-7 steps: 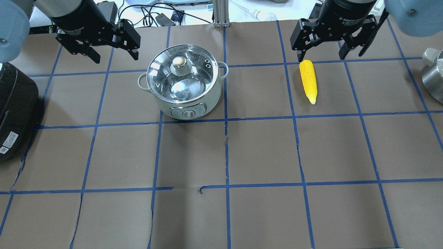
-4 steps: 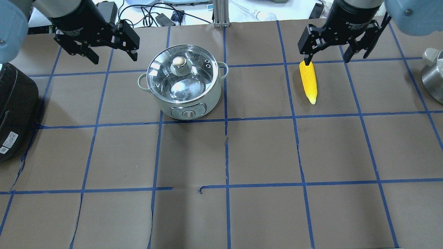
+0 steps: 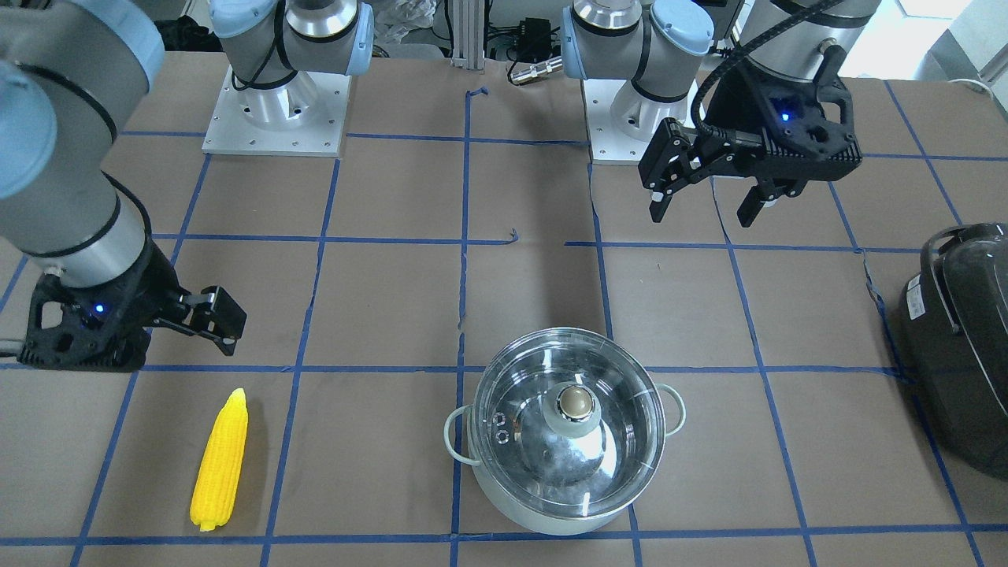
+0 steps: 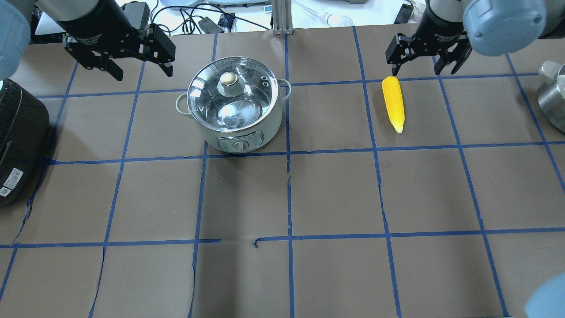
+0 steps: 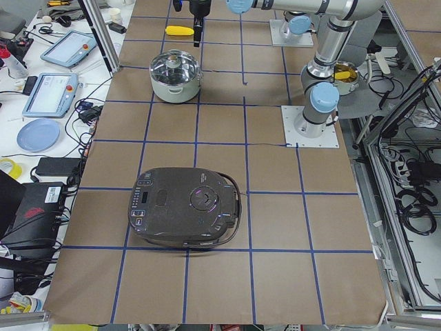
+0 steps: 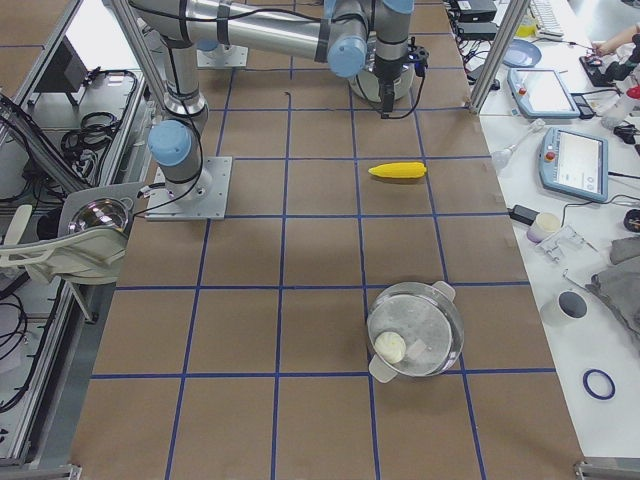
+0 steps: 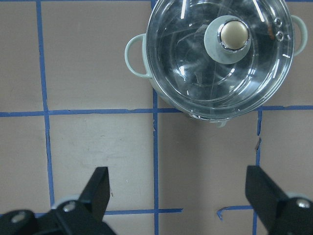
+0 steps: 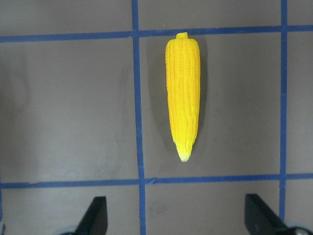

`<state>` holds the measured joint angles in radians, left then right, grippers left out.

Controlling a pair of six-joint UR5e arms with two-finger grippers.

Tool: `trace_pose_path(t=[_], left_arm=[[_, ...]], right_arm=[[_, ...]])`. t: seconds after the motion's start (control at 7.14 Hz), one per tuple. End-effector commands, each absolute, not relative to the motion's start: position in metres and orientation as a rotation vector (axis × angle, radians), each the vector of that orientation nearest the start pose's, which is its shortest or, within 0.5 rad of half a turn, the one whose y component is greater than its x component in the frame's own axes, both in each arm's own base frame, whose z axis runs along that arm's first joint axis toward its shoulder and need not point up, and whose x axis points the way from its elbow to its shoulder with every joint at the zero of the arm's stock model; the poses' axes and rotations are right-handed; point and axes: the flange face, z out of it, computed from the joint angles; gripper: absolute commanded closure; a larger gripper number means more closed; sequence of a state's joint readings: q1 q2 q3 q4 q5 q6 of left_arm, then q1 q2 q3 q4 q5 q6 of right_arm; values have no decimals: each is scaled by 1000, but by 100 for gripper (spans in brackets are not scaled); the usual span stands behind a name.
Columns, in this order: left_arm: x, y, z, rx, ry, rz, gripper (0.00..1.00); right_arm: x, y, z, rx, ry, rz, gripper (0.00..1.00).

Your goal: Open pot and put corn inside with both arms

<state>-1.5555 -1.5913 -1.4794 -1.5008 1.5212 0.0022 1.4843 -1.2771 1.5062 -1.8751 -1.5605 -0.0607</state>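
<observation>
The steel pot (image 4: pixel 234 110) stands on the table with its glass lid on, knob (image 4: pixel 228 79) up. It also shows in the front view (image 3: pixel 563 449) and the left wrist view (image 7: pixel 220 54). The yellow corn (image 4: pixel 393 104) lies flat to its right, pointed tip towards the robot, and also shows in the right wrist view (image 8: pixel 183 93) and the front view (image 3: pixel 220 461). My left gripper (image 4: pixel 143 70) hangs open and empty in the air beside the pot. My right gripper (image 4: pixel 417 68) hangs open and empty above the table by the corn, not touching it.
A large dark grey appliance (image 4: pixel 17 141) sits at the table's left end. A steel vessel (image 4: pixel 551 101) stands at the right edge. Cables and small items lie beyond the far edge. Blue tape lines grid the brown table cover (image 4: pixel 335 194).
My right gripper has come down towards the corn and looks smaller, with its elbow swung into view. My left gripper has shifted slightly left. Corn and pot have not moved.
</observation>
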Motion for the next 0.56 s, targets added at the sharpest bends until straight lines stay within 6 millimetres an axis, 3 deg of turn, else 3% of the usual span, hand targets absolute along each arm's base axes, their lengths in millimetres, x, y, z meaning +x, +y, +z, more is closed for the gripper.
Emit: trace_pose_path(t=[0.0,0.14,0.28,0.42], left_arm=[[-132,-513,534,-9,3179,-235,0],[-131,-515,532,-13,3188,-234,0],[-132,-515,534,-10,3187,-246,0],[-132,-515,532,-10,3190,-239,0]], right_arm=[[60,-664,305,26,3142,-145,0],[44,-677,276,54,3134,-158,0],[41,-686,248,64,3133,-149,0],[39,-695,232,69,3140,-176,0]])
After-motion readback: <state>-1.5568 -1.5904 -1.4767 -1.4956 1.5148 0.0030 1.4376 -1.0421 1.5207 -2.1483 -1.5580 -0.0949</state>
